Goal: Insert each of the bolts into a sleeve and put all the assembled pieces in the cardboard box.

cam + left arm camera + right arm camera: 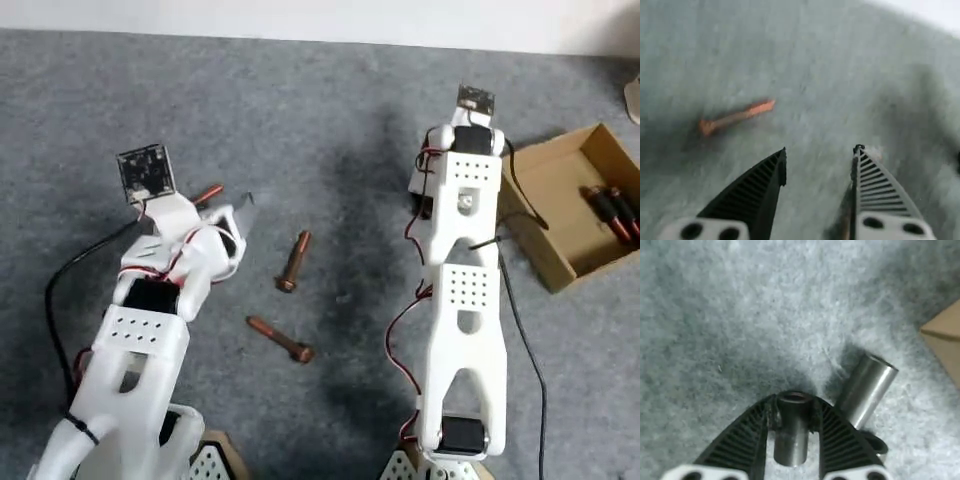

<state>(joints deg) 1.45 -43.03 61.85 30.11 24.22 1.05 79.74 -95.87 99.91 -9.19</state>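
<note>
The left pincer (820, 152) hangs low over the grey felt-covered worktop (330, 120) with its jaws spread and nothing between them. A slender copper-coloured metal bolt (735, 116) lies flat on the felt just ahead of it, off to one side of the gap rather than in line with it. The bolt's long axis runs nearly along the line from one finger to the other. The jaws are therefore judged to need a sideways shift and a turn of the wrist before the shank can be straddled.

A second copper bolt (294, 262) and a third copper bolt (281, 339) lie apart from each other between the two arms, nearer the left pincer than the right arm.

The right pincer (792, 402) is pressed onto a short dark steel sleeve (791, 440), whose open end is turned toward the wrist camera. A longer grey steel sleeve (865, 390) lies on the felt just beside it. The brown cardboard box (560, 165) stands near on that side, with dark-and-copper assembled pieces (615, 210) already inside. The left arm is thus the one placed to fetch a bolt.
</note>
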